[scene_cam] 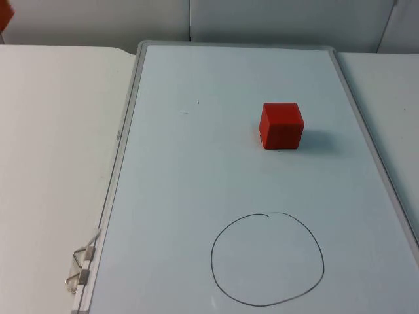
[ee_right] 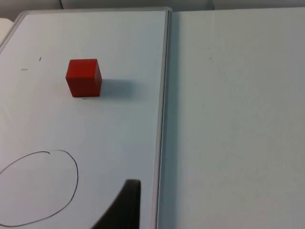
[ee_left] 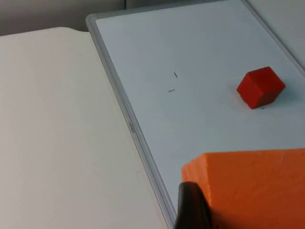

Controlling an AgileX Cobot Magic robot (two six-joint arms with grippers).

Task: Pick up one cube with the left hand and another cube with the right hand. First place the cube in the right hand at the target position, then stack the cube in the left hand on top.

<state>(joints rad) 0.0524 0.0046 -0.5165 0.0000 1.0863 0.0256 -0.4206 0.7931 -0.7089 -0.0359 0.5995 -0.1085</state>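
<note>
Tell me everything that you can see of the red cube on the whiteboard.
The red cube is a plain block with sharp edges and matte faces; the top face looks lighter than the shaded front. It rests flat on the whiteboard, in the far right part, set square with the board's edges. It lies well outside the drawn circle, beyond it, and a tiny pen mark sits at its front foot. It casts a soft shadow to its right. No claw touches it.

We saw a red cube (ee_right: 84, 77) sitting on the whiteboard (ee_right: 119, 129), well apart from the drawn circle (ee_right: 71, 191); white table (ee_right: 233, 119) alongside.
</note>
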